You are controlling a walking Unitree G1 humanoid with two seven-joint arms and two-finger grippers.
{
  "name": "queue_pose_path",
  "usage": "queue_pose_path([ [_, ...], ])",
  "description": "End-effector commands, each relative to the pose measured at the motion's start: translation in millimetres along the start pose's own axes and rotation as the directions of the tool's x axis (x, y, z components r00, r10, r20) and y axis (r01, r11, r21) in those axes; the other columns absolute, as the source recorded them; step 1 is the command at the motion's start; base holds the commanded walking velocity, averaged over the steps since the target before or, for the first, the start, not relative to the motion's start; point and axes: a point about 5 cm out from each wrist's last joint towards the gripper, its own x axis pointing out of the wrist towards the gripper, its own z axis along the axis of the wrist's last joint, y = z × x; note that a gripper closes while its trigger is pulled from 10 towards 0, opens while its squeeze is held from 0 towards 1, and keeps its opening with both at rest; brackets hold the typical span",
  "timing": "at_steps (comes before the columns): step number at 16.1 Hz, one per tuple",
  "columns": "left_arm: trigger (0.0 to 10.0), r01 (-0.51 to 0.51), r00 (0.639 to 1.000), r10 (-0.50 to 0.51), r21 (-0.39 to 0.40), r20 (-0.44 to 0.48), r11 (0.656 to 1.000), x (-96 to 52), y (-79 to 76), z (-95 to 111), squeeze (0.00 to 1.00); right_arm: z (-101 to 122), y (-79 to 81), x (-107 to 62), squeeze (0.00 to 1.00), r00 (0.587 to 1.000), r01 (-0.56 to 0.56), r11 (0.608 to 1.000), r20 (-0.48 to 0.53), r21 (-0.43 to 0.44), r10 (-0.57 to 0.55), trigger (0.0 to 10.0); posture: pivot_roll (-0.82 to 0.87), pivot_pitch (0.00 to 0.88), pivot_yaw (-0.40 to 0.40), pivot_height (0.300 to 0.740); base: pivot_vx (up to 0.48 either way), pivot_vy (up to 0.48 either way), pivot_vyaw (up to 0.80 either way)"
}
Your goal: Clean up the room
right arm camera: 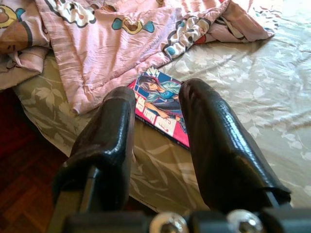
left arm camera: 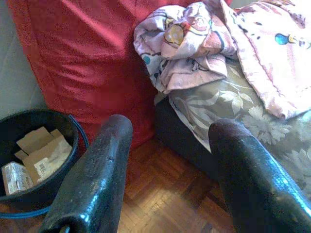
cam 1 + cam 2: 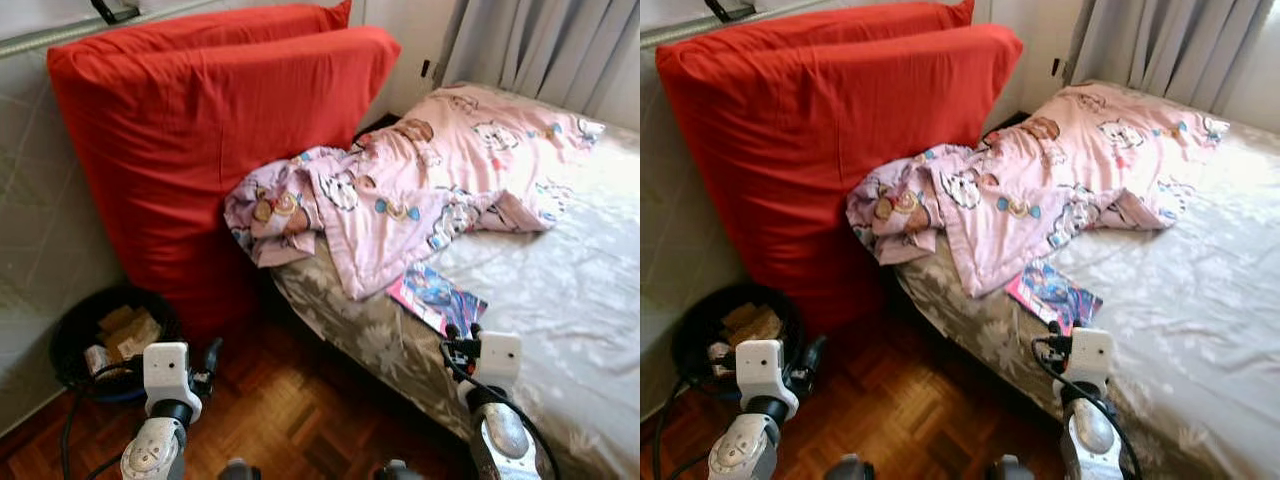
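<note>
- Right wrist view has the right gripper (image 1: 158, 104) hanging just above the edge of the bed (image 1: 243, 82), fingers spread apart with nothing between them, pointed at a comic book (image 1: 163, 104).
- That book has a pink-red cover with a cartoon figure on it. It lies flat on the pale floral bed sheet, near the bed's edge, just beside the hem of a pink cartoon-print blanket (image 3: 440, 170).
- Blanket's all rumpled, spread over the bed with one bunched-up end drooping off the corner against a big red cushion (image 3: 200, 130).
- Red cushion stands upright, leaning on the wall, its lower part touching the bed's corner.
- Left gripper (image 2: 170, 160) is high over the wood parquet floor (image 3: 280, 410), fingers wide open and holding nothing.
- Just beside it on the floor there's a black bin (image 2: 58, 184) with bits of cardboard and a small carton inside, sitting next to the cushion's base.
- Grey curtains (image 3: 540, 45) hang behind the far side of the bed.
</note>
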Motion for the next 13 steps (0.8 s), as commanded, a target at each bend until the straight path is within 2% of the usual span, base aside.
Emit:
queue_pose_path([
  [1,10.0,-0.003,1.0,0.003,-0.01,0.012,1.0,0.8,-1.3,3.9,0.0,-2.5,-0.3,-0.1,0.0,1.0,0.0,1.0,-0.02,-0.001,0.0,10.0,-0.01,0.109,-0.02,0.655,0.0,0.0,0.0],
  [7,10.0,-0.005,1.0,0.006,-0.015,0.005,1.0,0.8,-2.7,3.3,0.0,-4.5,3.9,3.6,0.0,0.999,-0.005,1.0,-0.051,-0.019,0.004,10.0,-0.01,0.116,-0.025,0.65,0.0,0.0,0.0],
  [13,10.0,-0.007,1.0,0.007,-0.025,-0.001,1.0,-0.2,-3.9,2.0,0.0,-2.8,8.6,4.8,0.0,0.999,-0.022,1.0,-0.037,-0.01,0.021,10.0,-0.01,0.117,-0.026,0.645,0.0,0.0,0.0],
])
